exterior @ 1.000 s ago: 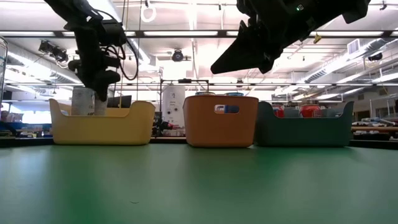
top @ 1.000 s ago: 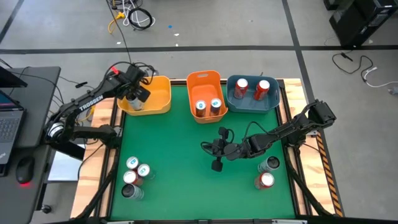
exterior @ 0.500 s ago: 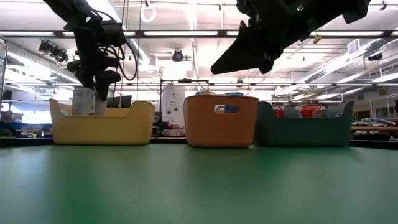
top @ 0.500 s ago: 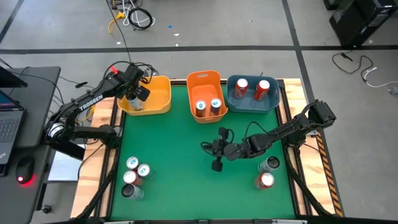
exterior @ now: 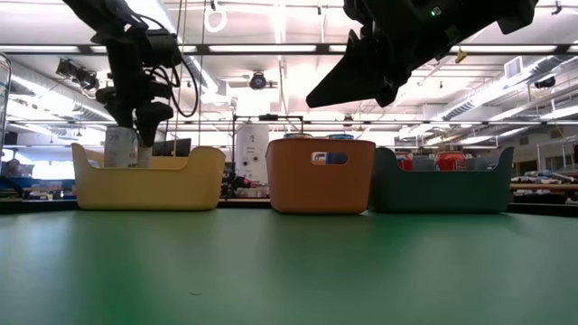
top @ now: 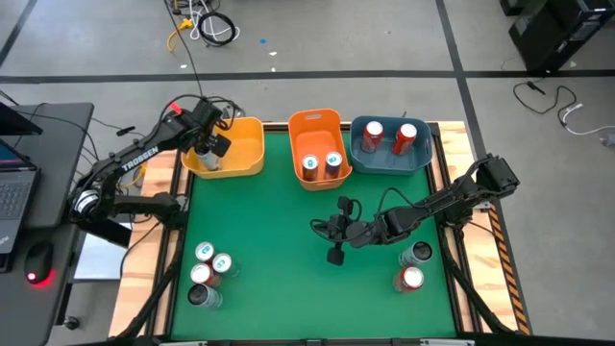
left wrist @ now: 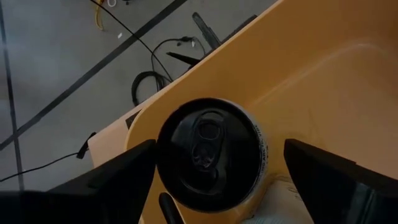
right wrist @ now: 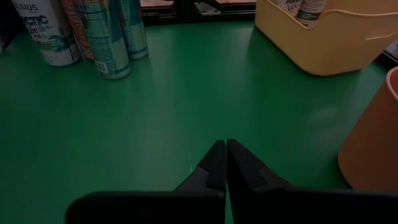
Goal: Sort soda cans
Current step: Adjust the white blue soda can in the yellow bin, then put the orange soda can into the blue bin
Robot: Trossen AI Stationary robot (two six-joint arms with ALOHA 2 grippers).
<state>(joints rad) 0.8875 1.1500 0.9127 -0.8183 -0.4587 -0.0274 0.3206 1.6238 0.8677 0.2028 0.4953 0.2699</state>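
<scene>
Grey floor (top: 384, 38) with cables (top: 202, 24); ceiling striplights (exterior: 271, 48).

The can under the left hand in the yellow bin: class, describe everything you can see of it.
The can stands upright in a corner of the yellow bin, resting on its floor. Its top is dark with a pull tab; its side looks white with small print. The left end effector has its fingers spread either side, not touching it.

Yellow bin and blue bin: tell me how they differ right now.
The yellow bin holds two cans with the left hand open over it; the blue bin holds two red-topped cans and no hand is near. The yellow bin sits leftmost, the blue bin rightmost. Both line the table's far edge.
</scene>
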